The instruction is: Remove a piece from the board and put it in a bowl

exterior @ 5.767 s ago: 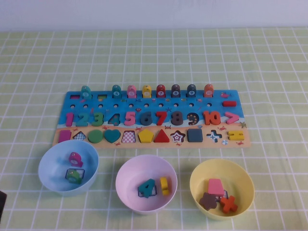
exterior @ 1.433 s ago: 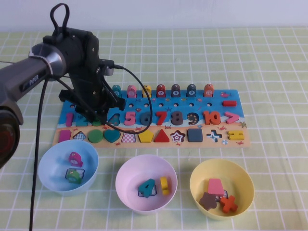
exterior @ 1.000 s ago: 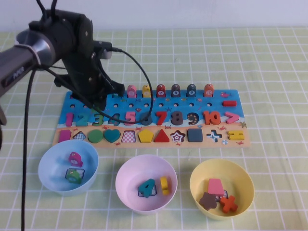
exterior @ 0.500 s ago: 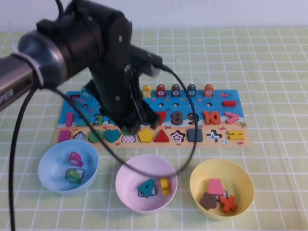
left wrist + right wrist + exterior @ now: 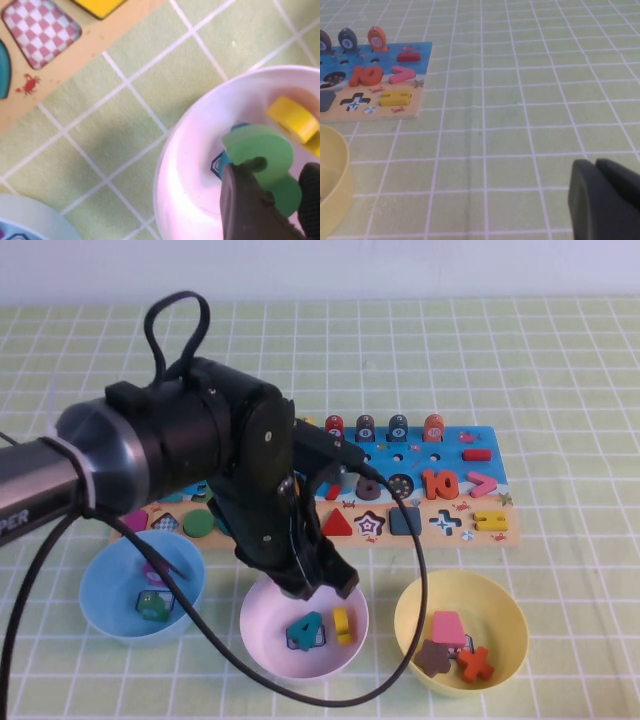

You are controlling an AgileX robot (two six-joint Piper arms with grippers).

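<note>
My left gripper (image 5: 318, 585) hangs over the back rim of the pale pink bowl (image 5: 265, 630), near the table's front. In the left wrist view the gripper (image 5: 277, 172) is shut on the green numeral "3" (image 5: 262, 152) and holds it above the inside of the pink bowl (image 5: 185, 165). The arm hides the "3" in the high view. The board (image 5: 440, 515) lies behind the bowls, its left half hidden by the arm; its tan strip (image 5: 75, 60) also shows in the left wrist view. My right gripper (image 5: 597, 172) is shut and empty over bare tablecloth to the right of the board (image 5: 370, 112).
The pink bowl holds a teal "4" (image 5: 305, 630) and a yellow piece (image 5: 342, 625). A light blue bowl (image 5: 105, 585) stands to its left and a yellow bowl (image 5: 500, 610) with several pieces to its right. A black cable (image 5: 415, 570) loops over the board and bowls.
My left arm came in, went down on the board at the "3", then swung forward and right with the piece to above the pink bowl. The "3" is gone from its slot.
</note>
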